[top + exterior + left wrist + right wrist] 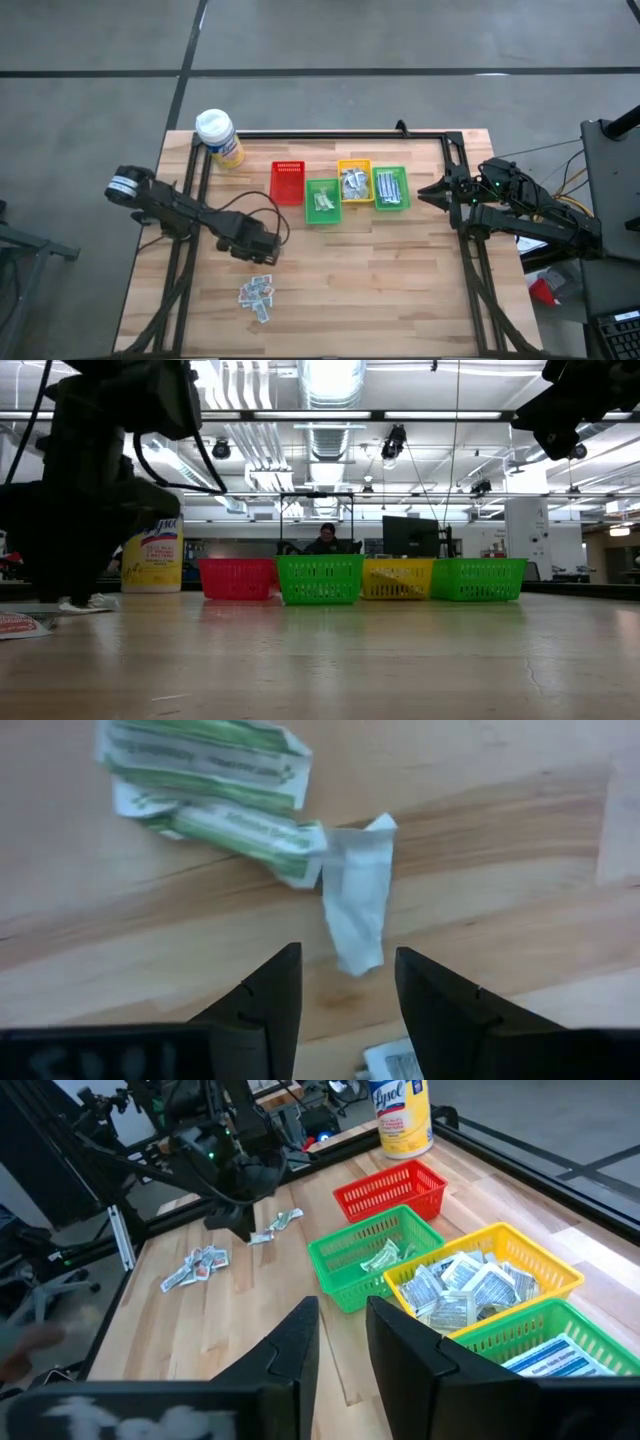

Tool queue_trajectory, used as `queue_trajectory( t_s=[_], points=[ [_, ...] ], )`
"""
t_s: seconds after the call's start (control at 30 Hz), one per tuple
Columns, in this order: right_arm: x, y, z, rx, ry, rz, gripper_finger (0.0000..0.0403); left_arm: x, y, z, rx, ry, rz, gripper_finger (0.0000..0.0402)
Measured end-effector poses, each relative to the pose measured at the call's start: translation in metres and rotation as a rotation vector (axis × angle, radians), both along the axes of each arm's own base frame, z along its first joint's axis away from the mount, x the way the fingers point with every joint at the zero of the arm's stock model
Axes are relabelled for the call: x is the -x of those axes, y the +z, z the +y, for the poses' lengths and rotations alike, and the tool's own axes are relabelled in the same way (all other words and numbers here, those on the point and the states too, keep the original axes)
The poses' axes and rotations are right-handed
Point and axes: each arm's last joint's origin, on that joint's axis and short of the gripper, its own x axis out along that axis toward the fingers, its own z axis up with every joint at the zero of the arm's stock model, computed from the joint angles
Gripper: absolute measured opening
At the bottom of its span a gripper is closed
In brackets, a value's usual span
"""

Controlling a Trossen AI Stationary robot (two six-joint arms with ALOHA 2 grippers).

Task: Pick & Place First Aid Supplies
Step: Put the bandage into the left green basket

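Left gripper (345,982) jaws apart, empty, hovering over loose packets (257,295) on the wooden table (400,290). Right gripper (342,1342) jaws slightly apart, empty, beside the bins (340,188).

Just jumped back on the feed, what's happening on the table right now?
The left gripper hangs open just above loose packets on the wooden table, empty, a white one lined up between its fingers. The right gripper waits open beside the bins, three of which already hold sorted packets; the red bin looks empty.
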Motion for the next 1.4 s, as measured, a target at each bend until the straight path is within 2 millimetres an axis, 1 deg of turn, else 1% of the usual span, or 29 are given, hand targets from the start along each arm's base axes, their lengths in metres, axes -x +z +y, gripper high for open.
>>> queue_trajectory(
  t_s=[0.2, 0.37, 0.57, 0.9, 1.2, 1.4],
  points=[
    [0.0001, 0.0001, 0.0, 0.0, 0.0, 0.0, 0.0073, 0.0058, -0.0101, 0.0016, 0.001, 0.044, 0.015, 0.0154],
    [0.0, 0.0001, 0.0, 0.0, 0.0, 0.0, 0.0068, 0.0066, -0.0109, 0.0017, 0.009, 0.048, 0.019, 0.0154],
    [0.0, 0.0001, 0.0, 0.0, 0.0, -0.001, 0.0076, 0.0064, -0.0111, 0.0015, 0.017, 0.047, 0.017, 0.0152],
    [0.0, 0.0001, 0.0, 0.0, 0.0, -0.001, 0.0086, 0.0066, -0.0113, 0.0014, 0.022, 0.039, 0.018, 0.012],
    [0.0, 0.0, 0.0, 0.0, 0.0, 0.0, 0.0072, 0.0061, -0.0068, 0.0007, 0.044, 0.035, -0.018, 0.0101],
    [0.0, 0.0001, 0.0, 0.0, 0.0, -0.001, 0.0069, 0.0069, -0.0061, 0.0009, 0.041, 0.027, -0.016, 0.0078]
  ],
)
